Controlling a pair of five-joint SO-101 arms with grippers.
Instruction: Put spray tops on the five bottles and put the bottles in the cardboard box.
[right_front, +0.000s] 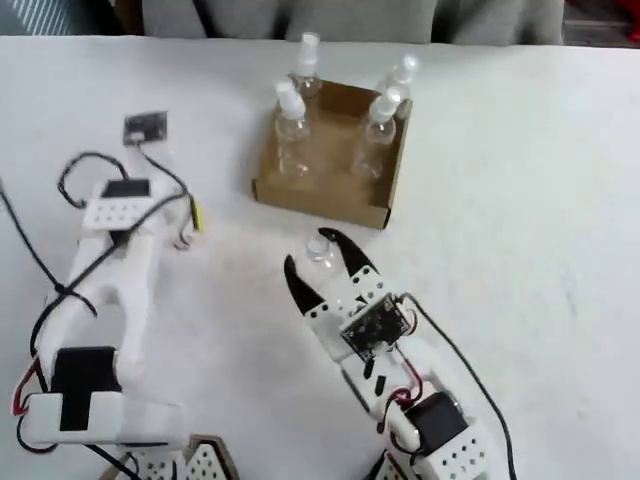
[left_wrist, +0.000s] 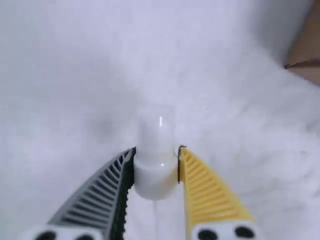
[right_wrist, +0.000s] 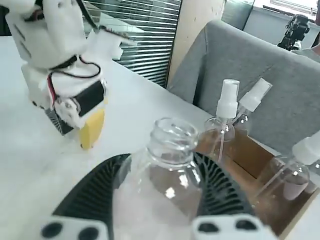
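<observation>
Four clear capped bottles (right_front: 291, 135) sit in the brown cardboard box (right_front: 320, 205), your right gripper (right_front: 308, 250) clasps the open-necked fifth bottle (right_wrist: 170, 180) just beside it, your left gripper (left_wrist: 156, 150) pinches the white spray top (left_wrist: 156, 172) (off to one side), so come in tilted and that bottle could tip.

Clear glossy plastic on the uncapped bottle (right_wrist: 165, 192), highlights on its smooth shoulder. The spray top (left_wrist: 156, 170) is smooth white plastic with a soft sheen. The left gripper (left_wrist: 156, 150) has ribbed matt plastic fingers (left_wrist: 210, 195), and the right gripper (right_wrist: 162, 159) shows the same ribbing on its fingers (right_wrist: 95, 195). Cardboard box (right_front: 320, 197): matt, papery. Table (right_front: 500, 150): smooth, matt. Sofa (right_wrist: 260, 55): woven cloth.
</observation>
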